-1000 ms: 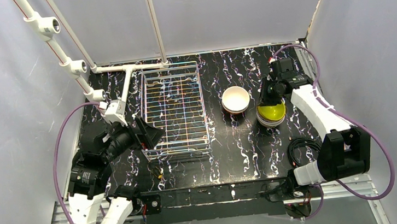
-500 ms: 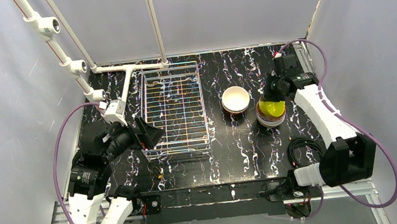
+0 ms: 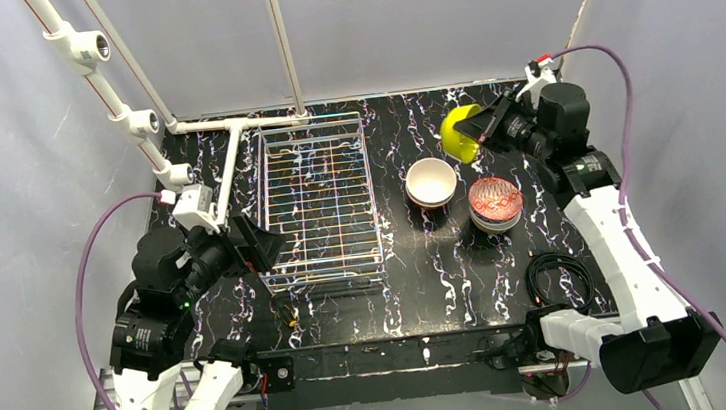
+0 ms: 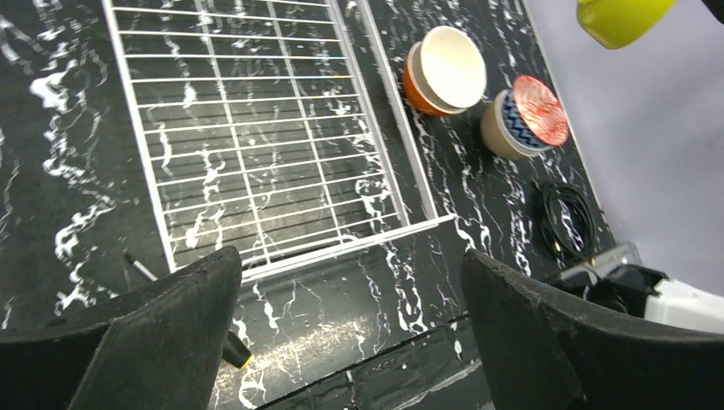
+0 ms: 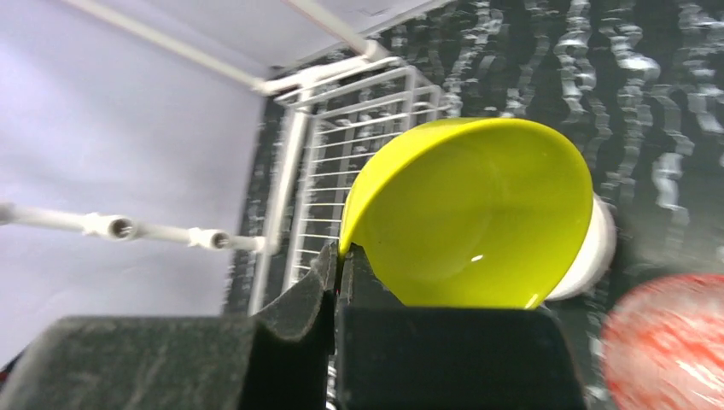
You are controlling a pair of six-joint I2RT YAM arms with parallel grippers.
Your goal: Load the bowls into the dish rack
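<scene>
My right gripper (image 3: 477,131) is shut on the rim of the lime-yellow bowl (image 3: 456,132) and holds it tilted in the air, right of the dish rack (image 3: 318,201); in the right wrist view the bowl (image 5: 470,226) fills the middle, pinched at its edge. The white wire rack holds no bowls. A white-inside bowl on an orange one (image 3: 431,181) sits right of the rack. A stack topped by a red-inside, blue-patterned bowl (image 3: 495,202) stands beside it. My left gripper (image 3: 261,247) is open and empty at the rack's near left corner.
A white pipe frame (image 3: 145,125) runs along the rack's left and far sides. A coiled black cable (image 3: 559,277) lies near the right arm's base. A small black-and-yellow piece (image 4: 232,348) lies below the rack. Grey walls close in the table.
My right gripper has lifted the lime-yellow bowl off the stack and carried it up and back, uncovering the red-inside patterned bowl. My left arm has shifted slightly.
</scene>
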